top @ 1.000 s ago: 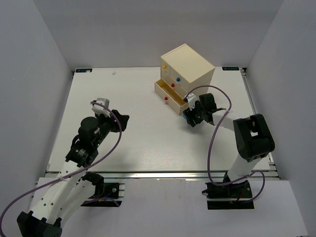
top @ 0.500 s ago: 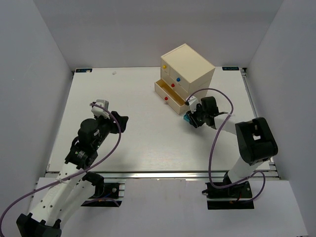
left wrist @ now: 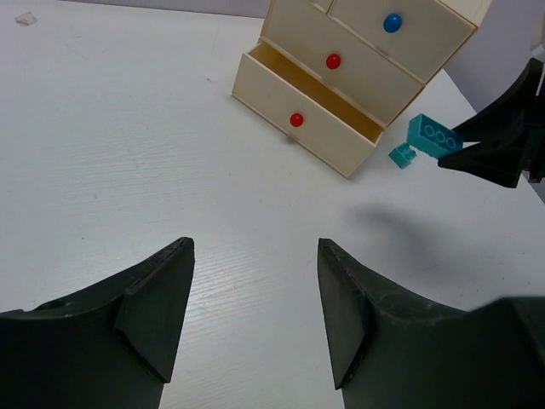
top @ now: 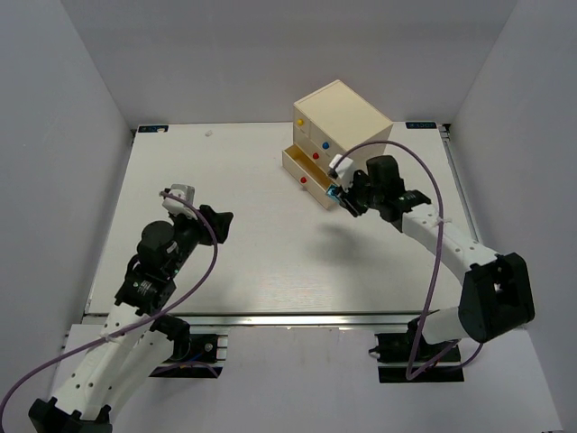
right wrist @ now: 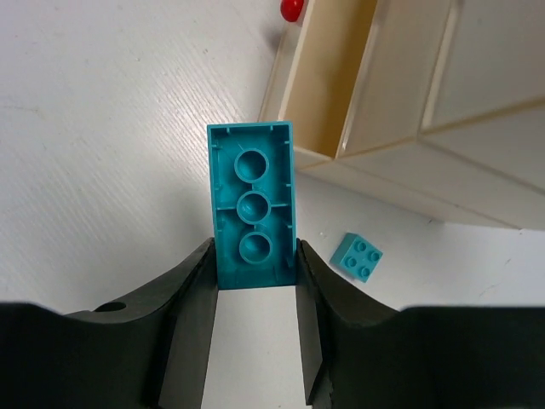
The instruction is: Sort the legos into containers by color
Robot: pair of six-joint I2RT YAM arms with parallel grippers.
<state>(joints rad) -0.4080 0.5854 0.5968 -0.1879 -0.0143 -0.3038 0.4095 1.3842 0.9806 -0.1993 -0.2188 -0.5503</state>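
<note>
Long teal brick and small teal brick; cream chest with one yellow knob, one blue knob and two red knobs; white, faintly grained tabletop; black left hand and right hand; purple cables

Teal brick — pinched between fingers

White table, walled in pale grey.
A tiny white scrap lies near its far edge; a metal rail runs along the near edge.
</note>
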